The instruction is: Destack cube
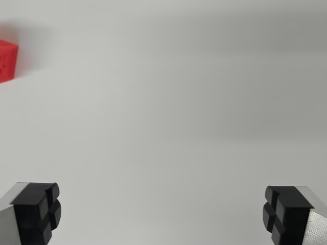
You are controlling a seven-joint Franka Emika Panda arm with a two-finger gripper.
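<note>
Your wrist view held three items.

Item one: the gripper (162,214). Its two fingers sat in the bottom corners of the wrist view, one at the left and one at the right, spread wide with nothing between them. You could see the black pads (38,210) with their cross-shaped grooves, each mounted on a silver metal finger body that ran off the lower edge. The jaws stood fully apart and held nothing.

Item two: the red cube (7,62). It lay at the far left edge of the wrist view, in the upper part, cut off by the frame so that you saw only its right portion. One red face and a lighter top edge showed, with faint surface texture. A soft shadow fell beside and behind it. It was well apart from both fingers and far off the line between them. Whether it was a single cube or the top of a stack, you could not tell from what showed, since most of it was out of frame.

Item three: the table (168,117). It was a plain white to pale grey surface that filled the rest of the view, with a slightly darker band across the top.
</note>
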